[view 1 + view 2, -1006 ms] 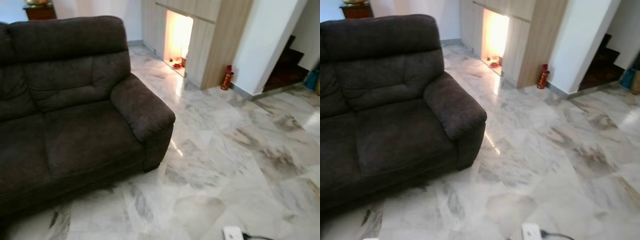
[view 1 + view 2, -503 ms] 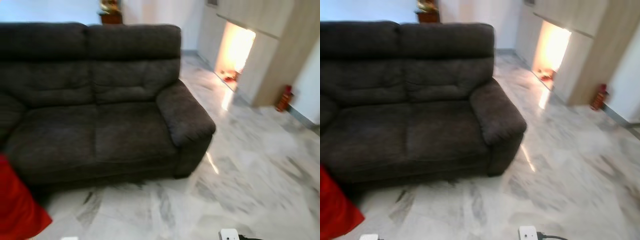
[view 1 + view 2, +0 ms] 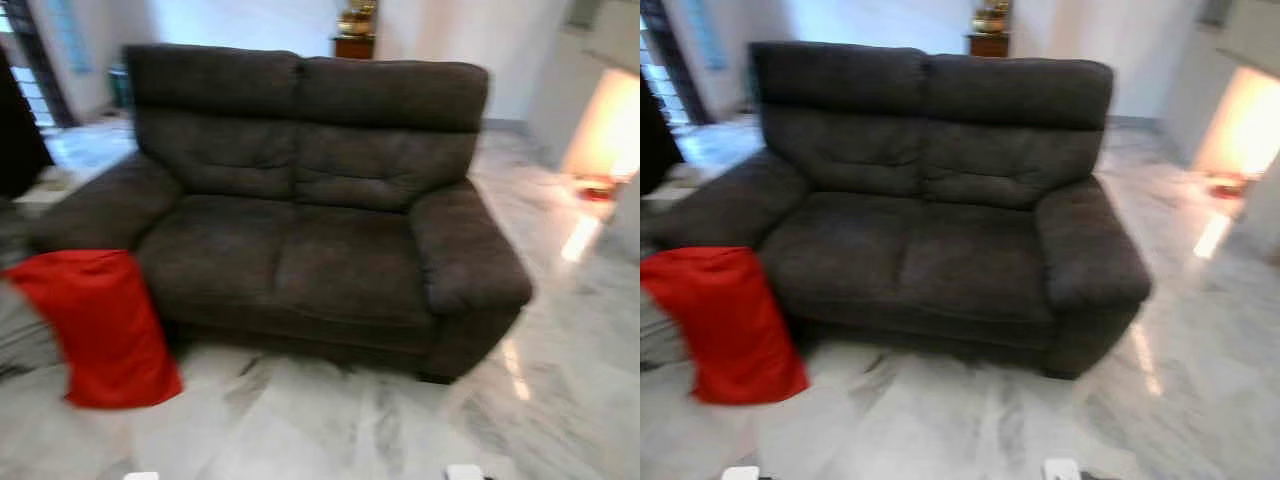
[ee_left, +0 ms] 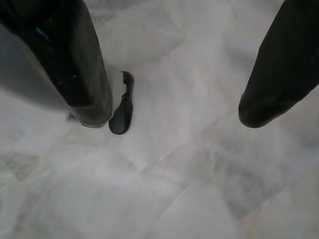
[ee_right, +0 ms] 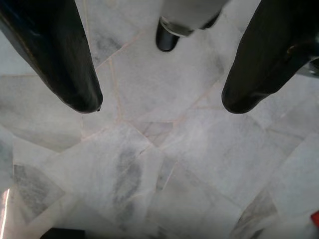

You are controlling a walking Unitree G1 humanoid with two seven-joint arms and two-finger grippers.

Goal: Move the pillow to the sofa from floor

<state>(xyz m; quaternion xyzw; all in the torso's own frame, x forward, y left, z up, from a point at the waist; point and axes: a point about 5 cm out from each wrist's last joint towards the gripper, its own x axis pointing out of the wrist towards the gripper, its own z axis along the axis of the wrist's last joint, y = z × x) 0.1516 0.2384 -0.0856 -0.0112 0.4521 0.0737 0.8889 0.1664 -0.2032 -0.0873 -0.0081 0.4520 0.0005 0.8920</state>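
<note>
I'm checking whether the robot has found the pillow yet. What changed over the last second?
The camera swung left: the whole sofa is now in view, and the red pillow has come into view on the floor against its left end. Nothing itself moved; both grippers hang open over the floor, holding nothing.

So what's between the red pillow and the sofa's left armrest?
Nothing in the head views: the red pillow leans right against the sofa below its left armrest.

The floor [image 3: 340, 430] is pale marble with grey veins. A small wooden cabinet [image 3: 354, 46] stands by the back wall, with a golden object [image 3: 355, 20] on top.
</note>
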